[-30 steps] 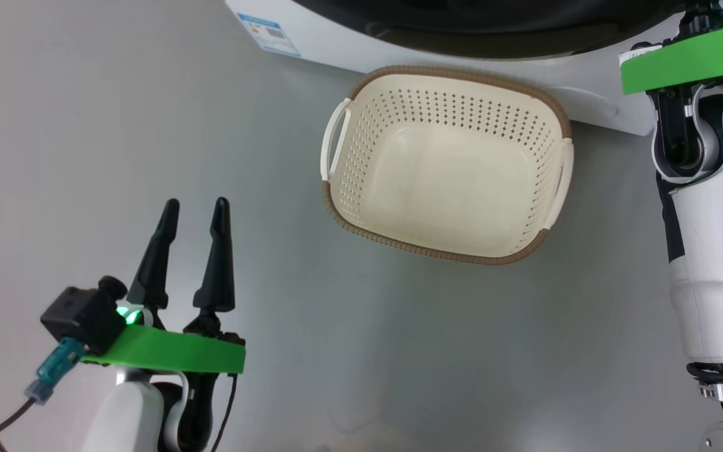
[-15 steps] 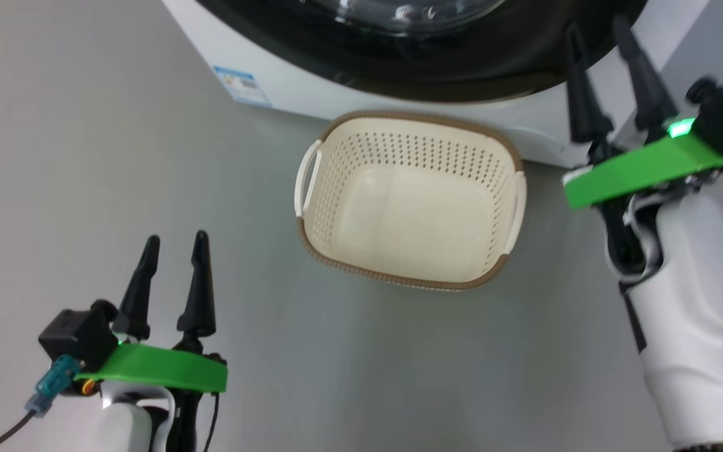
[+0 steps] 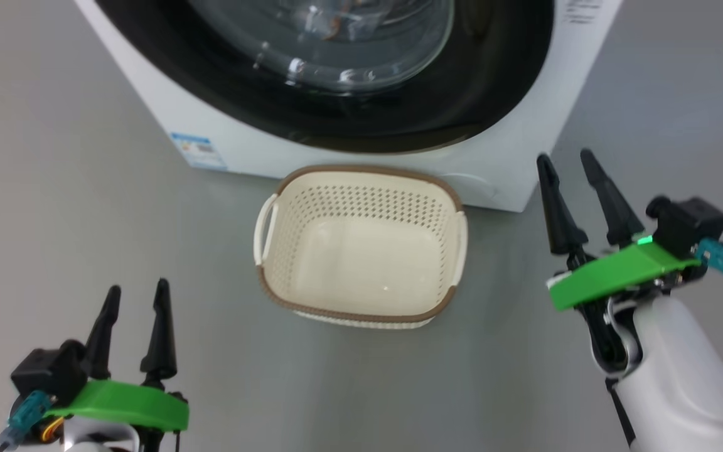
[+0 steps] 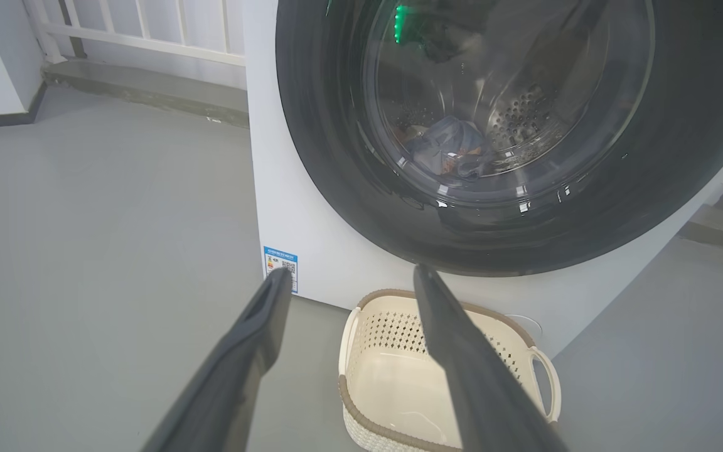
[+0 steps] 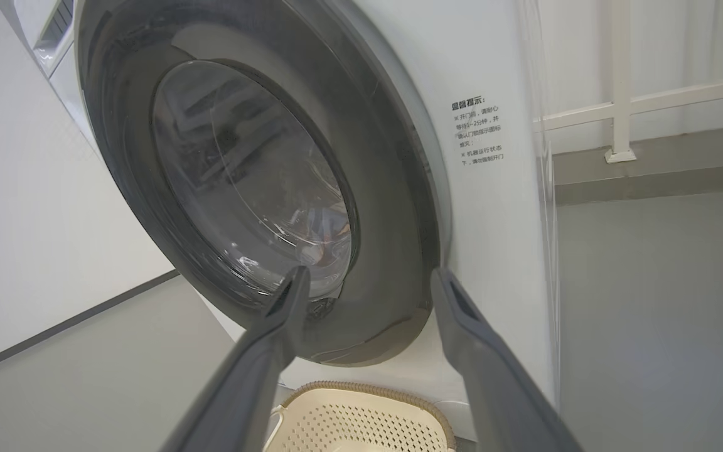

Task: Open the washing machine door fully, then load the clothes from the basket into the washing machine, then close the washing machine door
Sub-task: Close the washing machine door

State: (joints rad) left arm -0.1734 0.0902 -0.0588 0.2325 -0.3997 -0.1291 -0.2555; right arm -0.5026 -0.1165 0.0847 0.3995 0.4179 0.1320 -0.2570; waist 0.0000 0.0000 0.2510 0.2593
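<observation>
The washing machine (image 3: 512,157) stands ahead with the washing machine door (image 3: 399,119) shut flat against its front. Through the glass the clothes (image 4: 449,147) lie in the steel drum, bluish with orange spots. The basket (image 3: 368,169) sits on the floor against the machine's foot, and I see nothing inside it. My left gripper (image 3: 137,285) is open, low at the left, well short of the basket. My right gripper (image 3: 564,155) is open, right of the basket beside the machine's front corner. In the wrist views, the left gripper (image 4: 354,271) and right gripper (image 5: 371,271) point at the door (image 5: 386,207), holding nothing.
A blue label sticker (image 3: 198,150) marks the machine's lower left front. Grey floor spreads on both sides. A white railing (image 4: 148,37) on a raised step runs behind the machine, and a white wall (image 5: 22,220) stands to one side.
The head camera has tilted up, bringing more of the machine into view. My right gripper has come down and back from the door's edge, with its fingers now apart. The left gripper stays open.
</observation>
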